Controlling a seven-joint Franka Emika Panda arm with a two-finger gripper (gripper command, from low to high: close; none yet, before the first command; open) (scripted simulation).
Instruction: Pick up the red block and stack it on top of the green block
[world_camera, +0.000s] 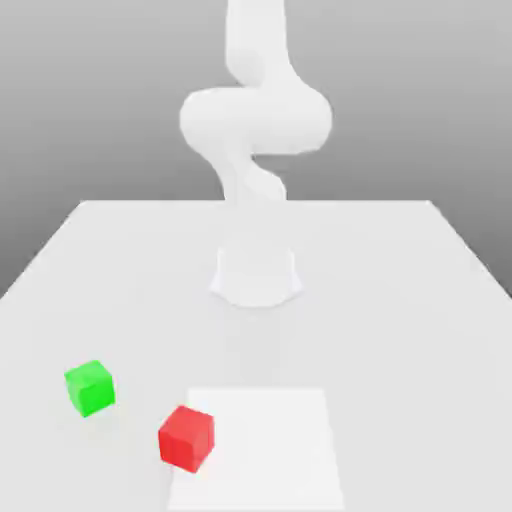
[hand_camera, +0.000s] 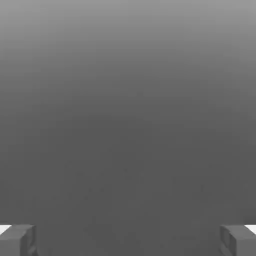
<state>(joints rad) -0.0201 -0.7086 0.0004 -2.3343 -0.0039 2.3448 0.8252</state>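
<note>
Near the table's front edge sits the red block, green block beside it.
Gripper fingers spread, empty: centre above red, descend squarely, then close.

- Red block: plain matte faces, smooth, no gloss.
- Green block: same matte, smooth finish.
- Table: smooth, matte white surface.
- Arm: smooth white shell, soft sheen.
- Fingertips: matte grey.

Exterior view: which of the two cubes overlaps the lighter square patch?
The red block; its edge overlaps the patch. The green block sits apart, toward the exterior view's left.
</note>
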